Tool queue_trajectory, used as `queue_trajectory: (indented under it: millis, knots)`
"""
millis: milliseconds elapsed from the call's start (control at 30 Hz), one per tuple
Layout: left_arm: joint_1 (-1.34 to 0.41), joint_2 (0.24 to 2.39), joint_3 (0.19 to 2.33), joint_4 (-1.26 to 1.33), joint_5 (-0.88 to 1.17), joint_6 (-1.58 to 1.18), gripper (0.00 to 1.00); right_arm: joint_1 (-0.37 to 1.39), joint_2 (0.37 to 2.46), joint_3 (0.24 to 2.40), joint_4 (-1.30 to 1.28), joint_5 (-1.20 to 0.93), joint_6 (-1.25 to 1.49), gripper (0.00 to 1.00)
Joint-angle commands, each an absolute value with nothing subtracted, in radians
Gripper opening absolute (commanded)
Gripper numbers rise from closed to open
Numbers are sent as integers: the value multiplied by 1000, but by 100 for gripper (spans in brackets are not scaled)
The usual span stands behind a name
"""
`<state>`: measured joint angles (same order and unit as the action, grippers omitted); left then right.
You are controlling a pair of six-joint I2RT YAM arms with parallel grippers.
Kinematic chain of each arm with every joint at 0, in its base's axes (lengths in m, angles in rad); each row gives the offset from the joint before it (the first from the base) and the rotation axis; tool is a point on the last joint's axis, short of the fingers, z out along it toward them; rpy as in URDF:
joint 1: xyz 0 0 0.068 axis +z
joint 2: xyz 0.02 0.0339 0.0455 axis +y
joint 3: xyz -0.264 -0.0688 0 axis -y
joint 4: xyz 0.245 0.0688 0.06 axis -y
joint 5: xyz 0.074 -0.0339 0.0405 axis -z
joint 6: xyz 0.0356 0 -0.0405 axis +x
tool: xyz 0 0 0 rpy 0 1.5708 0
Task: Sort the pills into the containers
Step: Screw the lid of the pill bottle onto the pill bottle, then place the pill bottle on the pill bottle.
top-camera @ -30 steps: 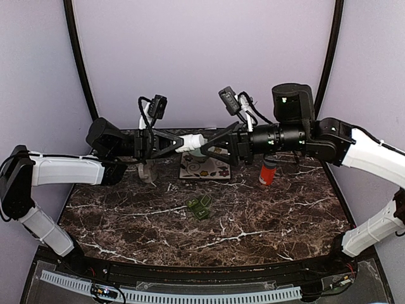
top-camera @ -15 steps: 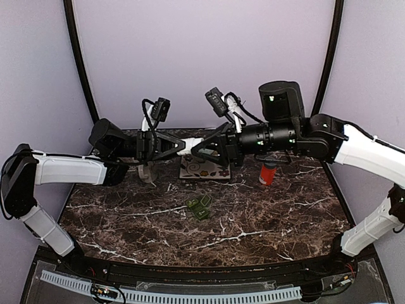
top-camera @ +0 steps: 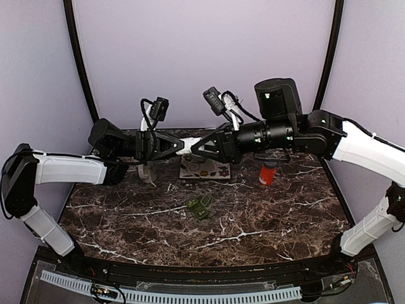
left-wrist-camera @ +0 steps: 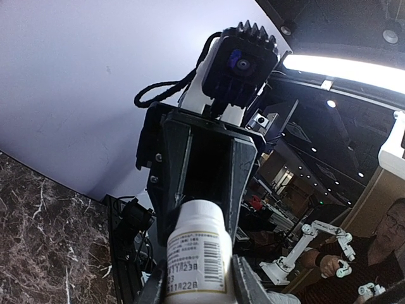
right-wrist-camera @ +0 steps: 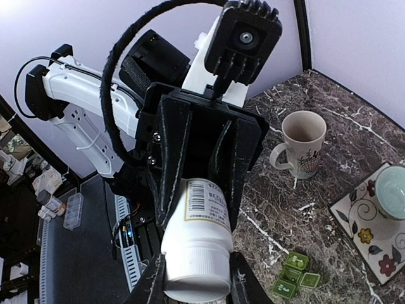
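Between the facing fingertips, left gripper [top-camera: 181, 145] clamps the white pill bottle [left-wrist-camera: 196, 253], right gripper [right-wrist-camera: 196, 286] grips its cap [right-wrist-camera: 193, 269]; unscrewing likely comes next.

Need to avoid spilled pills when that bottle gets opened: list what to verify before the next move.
1. Left gripper shut on the white pill bottle: ok.
2. Right gripper closed around the cap end: ok, its fingers flank the cap on both sides.
3. Cap seated on the bottle: ok.
4. Bottle held above the pill box: not ok, it seems to hang nearer the arm bases, with the box farther back.
5. Pill box lids open: cannot tell for every compartment, too small.
6. Orange bottle upright and apart from the right arm: ok.
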<state>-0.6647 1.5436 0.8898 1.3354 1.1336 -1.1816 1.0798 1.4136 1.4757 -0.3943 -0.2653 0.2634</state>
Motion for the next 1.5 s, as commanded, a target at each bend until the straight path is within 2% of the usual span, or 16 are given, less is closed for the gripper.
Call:
queue_trajectory:
  millis: [0, 233, 433, 833, 1000, 1200, 1467]
  knots:
    - [-659, 1482, 904, 1236, 1124, -1027, 0, 1083, 1467, 1562, -381, -307, 400, 12]
    - [-679, 1305, 880, 847, 968, -614, 0, 1041, 1517, 1602, -372, -412, 622, 9]
    - [-795, 1199, 909, 509, 731, -228, 0, 1000, 1563, 1619, -361, -485, 751, 8]
    - [-922, 1098, 855, 390, 345, 100, 0, 975, 1606, 1614, -382, -540, 840, 6]
    - [-932, 1082, 843, 400, 280, 130, 3, 975, 1631, 1632, -431, -531, 820, 5]
    - [-934, 1066, 812, 434, 245, 115, 20, 974, 1633, 1635, -455, -498, 788, 4]
    - [-935, 1040, 779, 457, 204, 77, 61, 965, 1606, 1639, -520, -378, 713, 3]
